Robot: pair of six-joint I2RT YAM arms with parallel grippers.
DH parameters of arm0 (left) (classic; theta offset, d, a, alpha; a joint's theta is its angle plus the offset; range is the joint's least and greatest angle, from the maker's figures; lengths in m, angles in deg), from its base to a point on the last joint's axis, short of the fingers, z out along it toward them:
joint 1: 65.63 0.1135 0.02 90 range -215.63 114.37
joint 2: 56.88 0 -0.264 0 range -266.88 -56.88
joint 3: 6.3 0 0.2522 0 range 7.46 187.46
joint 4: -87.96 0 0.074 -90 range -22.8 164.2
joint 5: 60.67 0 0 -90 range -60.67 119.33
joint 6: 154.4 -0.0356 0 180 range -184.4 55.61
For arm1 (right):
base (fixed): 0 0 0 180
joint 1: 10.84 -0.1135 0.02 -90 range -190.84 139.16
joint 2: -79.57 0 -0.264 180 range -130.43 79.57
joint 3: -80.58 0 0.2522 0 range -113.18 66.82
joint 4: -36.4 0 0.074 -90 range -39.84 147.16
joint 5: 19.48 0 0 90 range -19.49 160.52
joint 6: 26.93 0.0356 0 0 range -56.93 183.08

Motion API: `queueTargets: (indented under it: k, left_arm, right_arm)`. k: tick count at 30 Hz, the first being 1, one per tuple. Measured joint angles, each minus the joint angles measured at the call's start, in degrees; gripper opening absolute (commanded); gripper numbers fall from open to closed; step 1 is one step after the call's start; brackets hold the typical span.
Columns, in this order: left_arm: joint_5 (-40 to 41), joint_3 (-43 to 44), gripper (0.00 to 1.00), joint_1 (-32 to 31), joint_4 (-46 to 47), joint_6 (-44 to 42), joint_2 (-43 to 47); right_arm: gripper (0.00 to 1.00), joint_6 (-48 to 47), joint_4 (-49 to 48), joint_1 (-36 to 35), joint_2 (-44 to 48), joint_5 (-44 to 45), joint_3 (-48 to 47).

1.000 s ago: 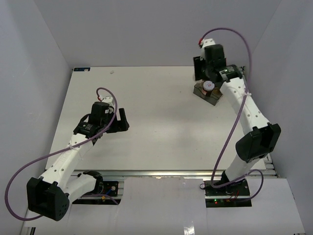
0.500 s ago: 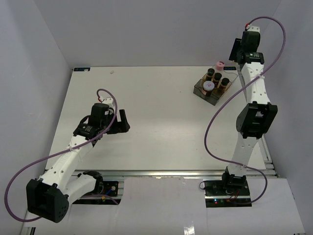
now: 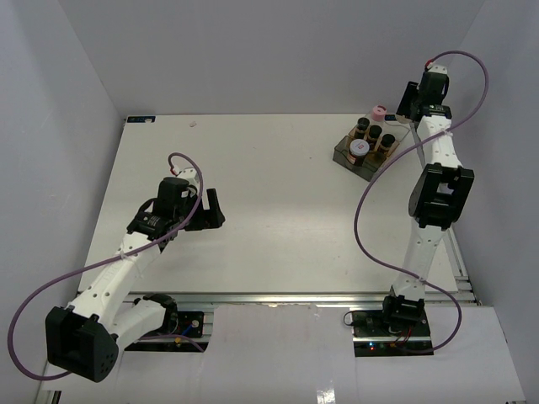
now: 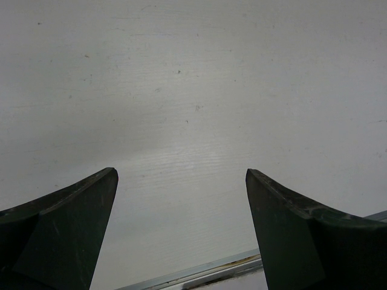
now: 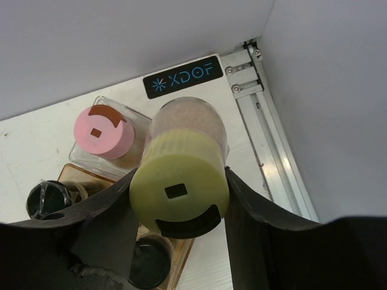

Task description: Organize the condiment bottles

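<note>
Yellow-capped jar [image 5: 184, 151], pinkish contents, sits between the fingers of right tool [image 5: 179, 181], both touching its cap. Pink-capped jar [image 5: 104, 132] just left, beside amber tray [image 5: 71, 173] with three black-capped bottles [image 5: 47, 199]. XDOF label [image 5: 184, 78] on counter [image 5: 36, 139] beyond; metal rail [image 5: 266, 139] at right

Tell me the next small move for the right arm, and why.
Probably lower the yellow-capped bottle into the tray and release it: the right gripper looks closed on it, and it is over the tray beside the pink-capped bottle. The left gripper is open and empty.
</note>
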Motion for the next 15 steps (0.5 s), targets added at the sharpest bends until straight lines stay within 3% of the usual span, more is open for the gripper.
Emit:
queueTargets:
  k: [15]
  left_arm:
    - [0.0, 0.0, 0.98, 0.0, 0.0, 0.0, -0.6]
  right_arm:
    - [0.1, 0.7, -2.8, -0.5, -2.6, -2.6, 4.4]
